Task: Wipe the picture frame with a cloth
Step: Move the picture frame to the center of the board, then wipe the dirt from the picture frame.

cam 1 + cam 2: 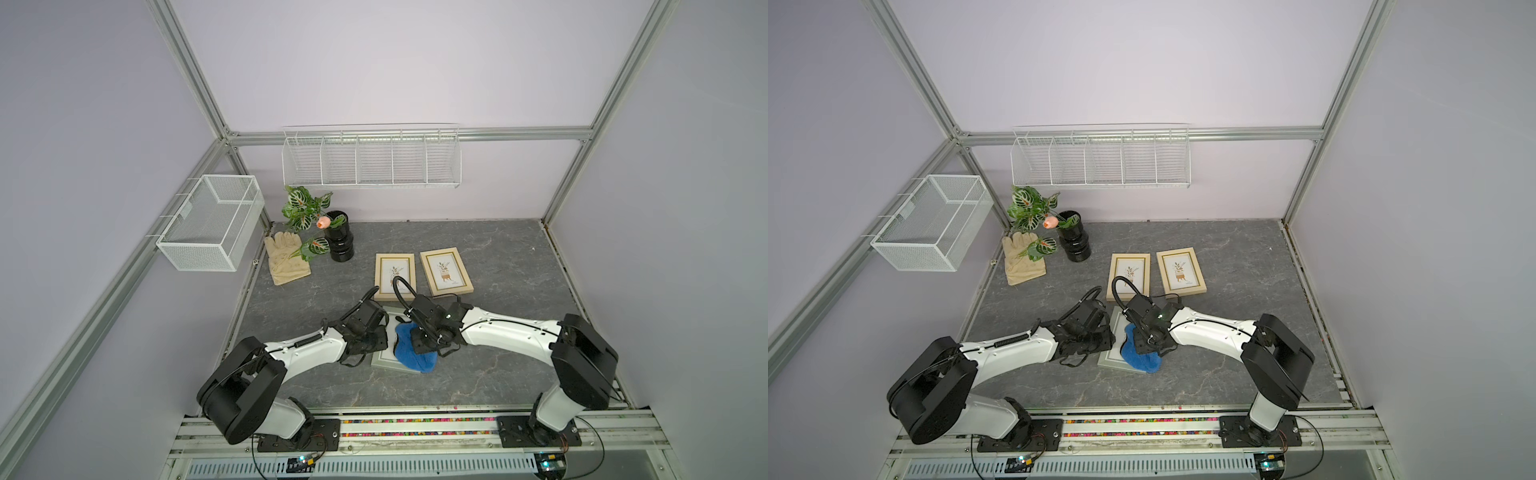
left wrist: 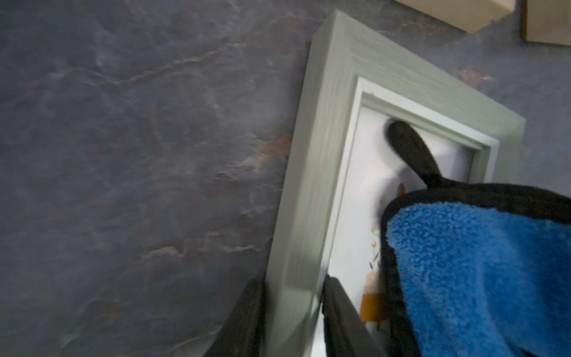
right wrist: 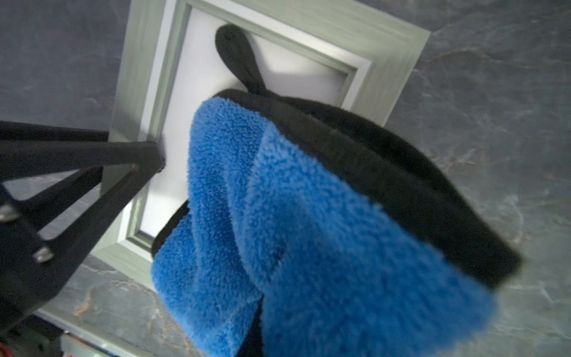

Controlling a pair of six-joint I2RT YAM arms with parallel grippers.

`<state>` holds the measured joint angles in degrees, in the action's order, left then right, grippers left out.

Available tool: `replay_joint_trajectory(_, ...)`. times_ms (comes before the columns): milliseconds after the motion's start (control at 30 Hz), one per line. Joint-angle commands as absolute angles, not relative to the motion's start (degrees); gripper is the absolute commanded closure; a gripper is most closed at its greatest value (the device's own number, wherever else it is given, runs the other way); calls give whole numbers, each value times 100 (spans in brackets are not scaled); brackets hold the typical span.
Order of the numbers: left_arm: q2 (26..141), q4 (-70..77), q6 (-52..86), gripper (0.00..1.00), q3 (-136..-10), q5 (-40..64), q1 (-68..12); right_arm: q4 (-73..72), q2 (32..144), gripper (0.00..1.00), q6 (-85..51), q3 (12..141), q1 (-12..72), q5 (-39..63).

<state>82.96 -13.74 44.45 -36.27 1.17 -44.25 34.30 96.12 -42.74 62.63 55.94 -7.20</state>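
A grey-green picture frame [image 1: 384,362] [image 1: 1111,359] lies flat at the table's front centre. My left gripper [image 1: 379,344] [image 2: 293,287] is shut on its left rail [image 2: 312,173], one finger outside and one on the inner edge. The plush blue cloth [image 1: 409,353] [image 1: 1138,357] [image 3: 309,231] with black edging and a black loop [image 3: 238,58] lies bunched on the frame's glass. My right gripper [image 1: 422,343] is shut on the cloth, which hides its fingertips. In the right wrist view the left gripper's fingers [image 3: 133,154] sit at the frame's rail [image 3: 309,18].
Two wood-coloured frames [image 1: 395,276] [image 1: 446,271] lie just behind. A black vase [image 1: 338,242] with a plant and a beige glove [image 1: 286,257] sit at the back left. A white mesh basket [image 1: 212,222] and a wire shelf [image 1: 371,160] hang on the walls.
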Motion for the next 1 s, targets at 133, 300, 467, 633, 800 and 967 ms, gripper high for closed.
replay_joint_trajectory(133,8700,-1616,4888,67,-3522,109,-4739,3707,9950,90,-4152,6565,5115,-1273)
replay_joint_trajectory(300,8964,-1595,5043,69,-3608,85,-4753,3690,10120,92,-4043,6569,5222,-1072)
replay_joint_trajectory(467,9136,-1349,5203,70,-3535,214,-4750,3510,9341,92,-4450,5787,5533,-694)
replay_joint_trajectory(633,9261,-1361,5145,71,-3559,297,-4764,3153,9385,92,-4613,5652,5446,-650)
replay_joint_trajectory(800,9411,-1397,5084,71,-3595,348,-4814,2863,9993,92,-4289,6185,4795,-614)
replay_joint_trajectory(967,9536,-1378,5078,72,-3578,370,-4823,3111,10497,93,-3988,6756,4632,-789)
